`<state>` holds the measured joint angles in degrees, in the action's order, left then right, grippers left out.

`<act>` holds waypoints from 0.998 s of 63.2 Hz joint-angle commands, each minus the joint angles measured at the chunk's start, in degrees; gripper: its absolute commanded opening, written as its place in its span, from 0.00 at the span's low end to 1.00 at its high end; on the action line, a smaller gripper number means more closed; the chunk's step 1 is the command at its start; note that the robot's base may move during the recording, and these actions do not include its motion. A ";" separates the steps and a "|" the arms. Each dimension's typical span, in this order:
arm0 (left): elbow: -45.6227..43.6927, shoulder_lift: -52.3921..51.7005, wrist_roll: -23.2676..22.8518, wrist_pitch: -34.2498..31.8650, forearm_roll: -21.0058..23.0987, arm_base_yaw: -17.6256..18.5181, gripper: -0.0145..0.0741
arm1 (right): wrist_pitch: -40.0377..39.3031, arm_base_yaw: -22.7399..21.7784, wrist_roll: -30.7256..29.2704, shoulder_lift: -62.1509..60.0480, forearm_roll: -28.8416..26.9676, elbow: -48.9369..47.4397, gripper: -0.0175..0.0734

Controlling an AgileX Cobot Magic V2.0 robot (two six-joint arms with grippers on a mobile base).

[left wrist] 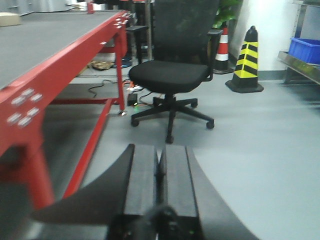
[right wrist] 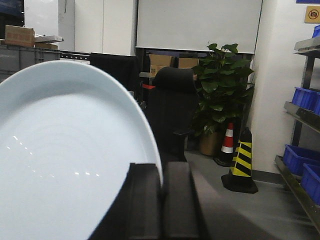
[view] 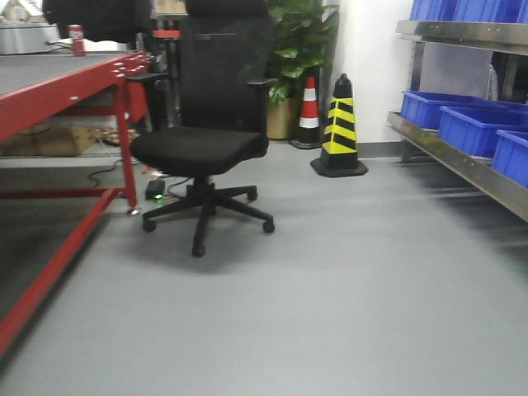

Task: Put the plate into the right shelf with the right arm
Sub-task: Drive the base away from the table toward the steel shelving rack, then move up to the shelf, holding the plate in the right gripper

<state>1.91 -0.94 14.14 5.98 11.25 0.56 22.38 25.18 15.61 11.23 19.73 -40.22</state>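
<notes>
The right gripper [right wrist: 161, 192] clamps the plate [right wrist: 65, 160] at lower left. The left gripper [left wrist: 161, 172] is clenched empty; the shelf [view: 450, 158] lines the right edge.

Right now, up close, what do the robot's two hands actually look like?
Both are matte black. The left gripper has two flat, rectangular fingers side by side, flanked by curved black wings widening toward the base. The right gripper looks the same. No cables, labels or markings show.

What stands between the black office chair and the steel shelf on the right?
A yellow-and-black cone, with a red-and-white cone behind it; a large potted plant stands behind them. The front view shows this.
</notes>
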 commanded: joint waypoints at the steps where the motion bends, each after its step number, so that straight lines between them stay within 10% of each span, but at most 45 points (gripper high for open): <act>1: 0.38 -0.53 -0.14 -4.58 0.22 0.02 0.11 | -5.05 -0.22 -0.07 1.09 1.06 -1.46 0.25; 63: 0.38 -0.43 -0.14 -4.37 0.22 0.02 0.11 | -5.05 -0.22 -0.07 1.09 1.06 -1.46 0.25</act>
<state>1.91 -0.94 14.14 5.98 11.25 0.56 22.38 25.18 15.61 11.23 19.73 -40.22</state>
